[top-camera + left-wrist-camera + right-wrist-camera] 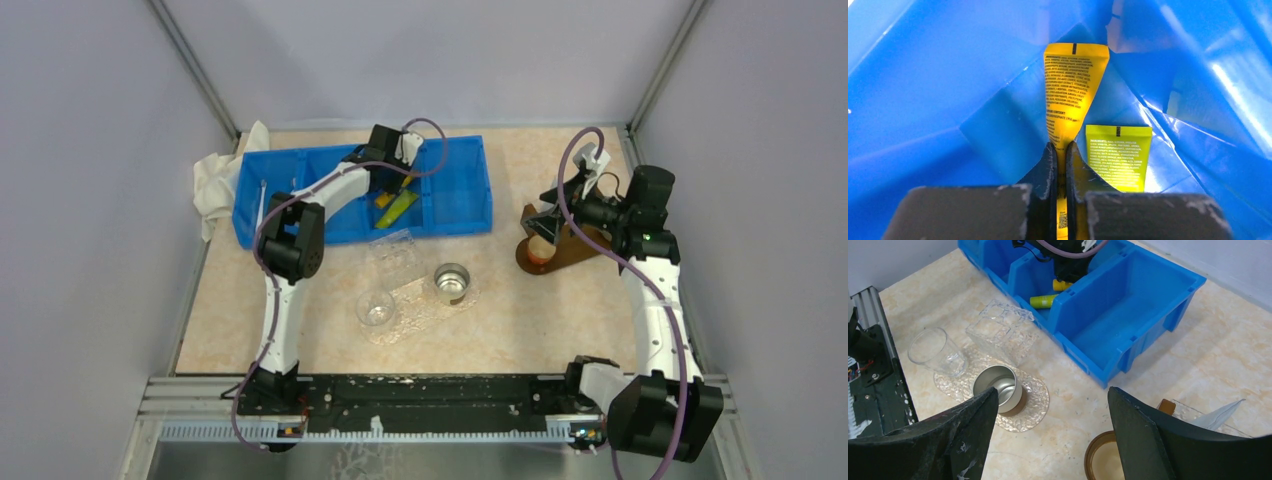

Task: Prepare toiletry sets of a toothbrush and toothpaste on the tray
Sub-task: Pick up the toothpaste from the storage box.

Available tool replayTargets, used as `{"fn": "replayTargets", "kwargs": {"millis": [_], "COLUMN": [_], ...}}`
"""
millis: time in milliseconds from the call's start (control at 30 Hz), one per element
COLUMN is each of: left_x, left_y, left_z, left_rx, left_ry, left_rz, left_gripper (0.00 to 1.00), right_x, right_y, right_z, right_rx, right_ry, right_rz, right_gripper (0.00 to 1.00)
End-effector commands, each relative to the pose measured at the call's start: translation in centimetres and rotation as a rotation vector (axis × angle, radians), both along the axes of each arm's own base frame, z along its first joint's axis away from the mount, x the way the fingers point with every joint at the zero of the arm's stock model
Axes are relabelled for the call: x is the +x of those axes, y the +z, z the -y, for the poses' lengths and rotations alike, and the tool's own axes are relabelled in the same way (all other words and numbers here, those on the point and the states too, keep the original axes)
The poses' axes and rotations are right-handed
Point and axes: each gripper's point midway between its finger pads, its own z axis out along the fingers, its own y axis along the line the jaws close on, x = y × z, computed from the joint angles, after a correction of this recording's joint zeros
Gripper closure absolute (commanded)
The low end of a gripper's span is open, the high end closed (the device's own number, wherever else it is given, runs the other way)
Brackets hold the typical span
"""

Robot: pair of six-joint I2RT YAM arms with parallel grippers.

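Note:
My left gripper (1061,145) reaches into the middle compartment of the blue bin (460,190) and is shut on a yellow toothpaste tube (1075,80), pinching it below its flat crimped end. A green toothpaste tube (1118,155) lies just right of it on the bin floor. Both tubes (395,205) show under the left wrist in the top view. A thin white toothbrush (262,205) rests in the bin's left compartment. The clear pebbled tray (420,300) lies in front of the bin. My right gripper (1053,390) hangs open with nothing in it, over the table to the tray's right.
On the tray stand a glass cup (377,308), a metal cup (451,282) and a clear square container (390,248). A brown wooden holder with a round dish (550,250) sits under the right gripper. A white cloth (215,180) lies left of the bin.

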Motion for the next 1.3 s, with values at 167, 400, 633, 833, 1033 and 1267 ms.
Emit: {"fn": "replayTargets", "kwargs": {"millis": [167, 400, 633, 833, 1033, 1267], "left_x": [-0.4, -1.8, -3.6, -6.0, -8.7, -12.3], "left_y": [5.3, 9.7, 14.0, 18.1, 21.5, 24.9], "left_z": [-0.2, 0.1, 0.8, 1.8, 2.3, 4.2], "left_rx": [-0.066, -0.156, -0.248, -0.331, -0.4, -0.509], "left_ry": [0.027, 0.006, -0.047, -0.119, -0.175, -0.311], "left_rz": [0.099, 0.183, 0.269, 0.357, 0.438, 0.492], "left_gripper": [1.0, 1.0, 1.0, 1.0, 1.0, 1.0], "right_x": [-0.1, -0.1, -0.2, -0.2, -0.4, -0.8], "right_y": [1.0, 1.1, 1.1, 1.1, 1.1, 1.2], "right_z": [-0.4, -0.4, -0.4, -0.5, -0.6, -0.9], "right_rx": [-0.008, -0.007, -0.006, -0.004, 0.002, 0.013], "right_ry": [0.029, 0.031, 0.034, 0.038, 0.05, 0.08], "right_rz": [0.056, 0.058, 0.057, 0.058, 0.057, 0.059], "right_gripper": [0.2, 0.2, 0.2, 0.2, 0.2, 0.2]}}
